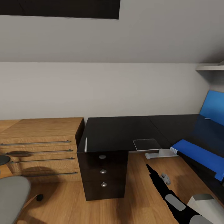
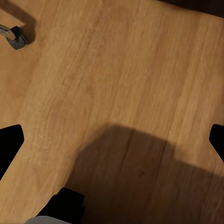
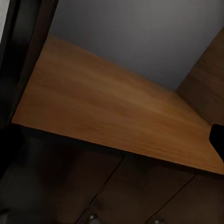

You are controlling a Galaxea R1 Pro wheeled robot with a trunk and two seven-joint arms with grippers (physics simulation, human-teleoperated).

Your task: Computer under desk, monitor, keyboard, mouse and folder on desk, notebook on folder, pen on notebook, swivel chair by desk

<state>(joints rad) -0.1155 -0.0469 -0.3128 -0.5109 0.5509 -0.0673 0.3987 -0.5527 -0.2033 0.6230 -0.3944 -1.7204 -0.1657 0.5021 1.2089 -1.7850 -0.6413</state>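
The desk (image 1: 124, 132) has a black L-shaped top and a black drawer unit (image 1: 103, 174) with silver knobs. A bright blue folder (image 1: 199, 155) lies flat on its right wing. A thin grey notebook (image 1: 146, 144) rests at the front edge near the inner corner. A short pale pen (image 1: 86, 145) shows at the top's left edge. The swivel chair's grey seat (image 1: 12, 194) is at the lower left. My right arm (image 1: 174, 199) reaches over the floor towards the desk's white leg (image 1: 160, 153). The right gripper (image 3: 112, 140) is open and faces the drawers. The left gripper (image 2: 112, 140) is open over bare floor.
A light wooden chest of drawers (image 1: 40, 146) stands left of the desk. A chair castor (image 2: 16, 37) rests on the wooden floor (image 1: 140, 193). An upright blue surface (image 1: 214, 107) shows at the far right, under a white wall shelf (image 1: 208, 67).
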